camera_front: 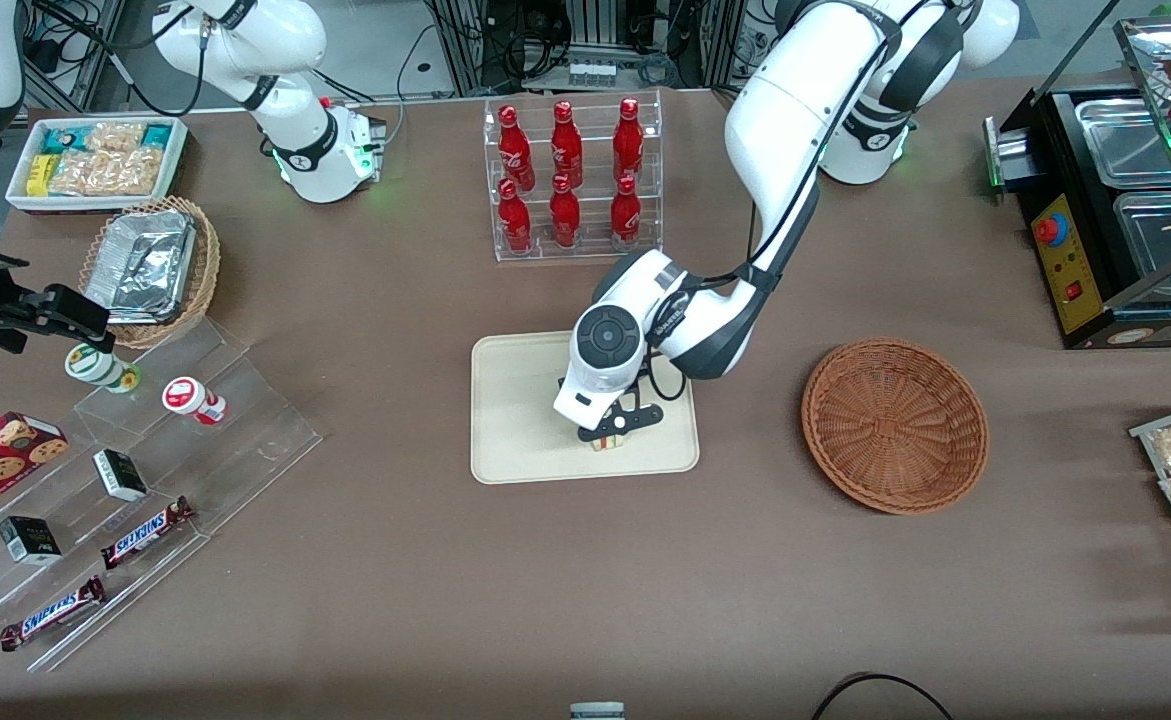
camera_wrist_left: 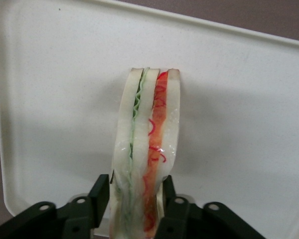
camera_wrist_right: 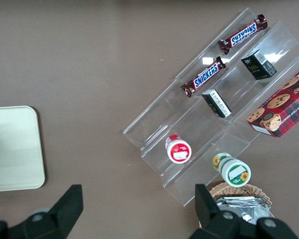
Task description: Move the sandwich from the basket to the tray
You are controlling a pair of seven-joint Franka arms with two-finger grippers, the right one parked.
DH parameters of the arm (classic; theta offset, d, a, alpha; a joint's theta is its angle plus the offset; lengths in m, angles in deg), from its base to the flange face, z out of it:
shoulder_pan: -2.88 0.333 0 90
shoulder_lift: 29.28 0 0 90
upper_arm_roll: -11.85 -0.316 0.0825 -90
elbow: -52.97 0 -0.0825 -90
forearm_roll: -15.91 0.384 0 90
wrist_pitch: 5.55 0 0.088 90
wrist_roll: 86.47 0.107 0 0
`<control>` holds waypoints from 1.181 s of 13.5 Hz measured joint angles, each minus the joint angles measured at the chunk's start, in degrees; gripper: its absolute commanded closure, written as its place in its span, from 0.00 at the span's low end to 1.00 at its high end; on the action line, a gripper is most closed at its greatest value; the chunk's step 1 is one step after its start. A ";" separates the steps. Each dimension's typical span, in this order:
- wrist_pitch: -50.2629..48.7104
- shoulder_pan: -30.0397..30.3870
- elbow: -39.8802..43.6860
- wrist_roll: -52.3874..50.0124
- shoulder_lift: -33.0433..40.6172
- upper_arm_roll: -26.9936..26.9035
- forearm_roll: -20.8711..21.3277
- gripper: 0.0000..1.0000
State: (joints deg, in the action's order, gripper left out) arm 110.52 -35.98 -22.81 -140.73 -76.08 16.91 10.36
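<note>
Pinched on edge between the gripper (camera_wrist_left: 134, 199) jaws, the sandwich (camera_wrist_left: 147, 149) is held low over the tray (camera_front: 515, 400), seemingly for release, while the basket (camera_front: 895, 425) sits empty.

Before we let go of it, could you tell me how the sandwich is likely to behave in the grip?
The sandwich looks soft: it bows between the fingers of the gripper over the tray. Its glossy wrap may be slippery. Standing on edge, it may tip.

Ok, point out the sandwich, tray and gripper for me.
sandwich (camera_wrist_left: 147, 149), left wrist view, cut edge.
tray (camera_front: 520, 400), front view, bare floor.
gripper (camera_wrist_left: 134, 199), left wrist view, midway between fingertips, shut on sandwich over tray.
</note>
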 measured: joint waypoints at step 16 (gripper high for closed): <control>-27.75 12.98 4.40 19.21 17.36 -1.05 0.18 0.00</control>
State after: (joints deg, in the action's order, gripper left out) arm 82.77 -23.01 -18.41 -121.52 -58.72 15.85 10.54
